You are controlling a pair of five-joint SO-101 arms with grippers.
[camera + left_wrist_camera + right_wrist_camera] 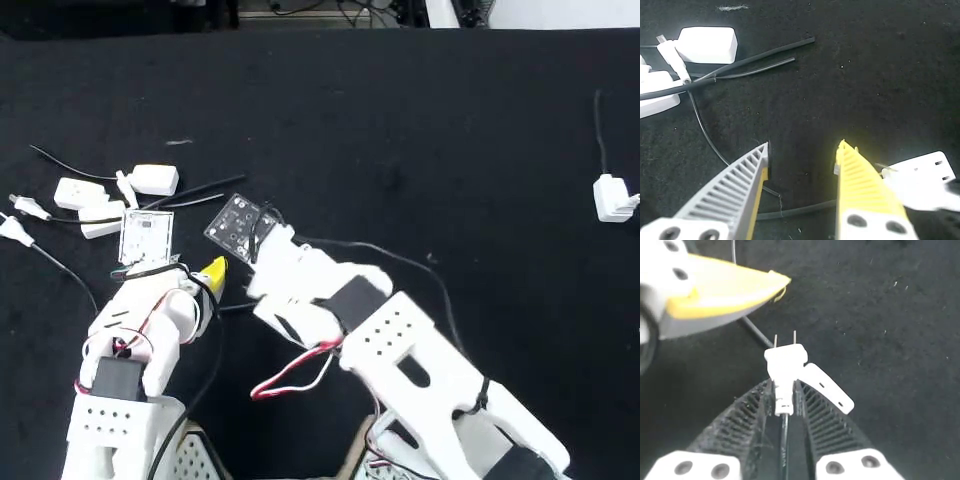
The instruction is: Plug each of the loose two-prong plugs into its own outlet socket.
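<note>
Carefully mind the white plug (pixel 785 358), pinched at its neck in the right pincer (pixel 785 390), prongs (pixel 794 338) pointing ahead. Steer clear of the left pincer (pixel 804 145), gaping wide just beside. Carry across the counter (pixel 420 120) toward a white socket (pixel 155 179) among the far cords (pixel 190 189); square prongs to slots before pushing.

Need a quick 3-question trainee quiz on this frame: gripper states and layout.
1. True or false: the right gripper is shut on a two-prong plug.
2. Pick one: the left gripper is A) open and empty, B) shut on a cable, C) holding a socket.
3. Fill in: in the high view, the cluster of white socket blocks lies on the ___ arm's side of the table.

Key: 1 true; 2 A; 3 left.
</note>
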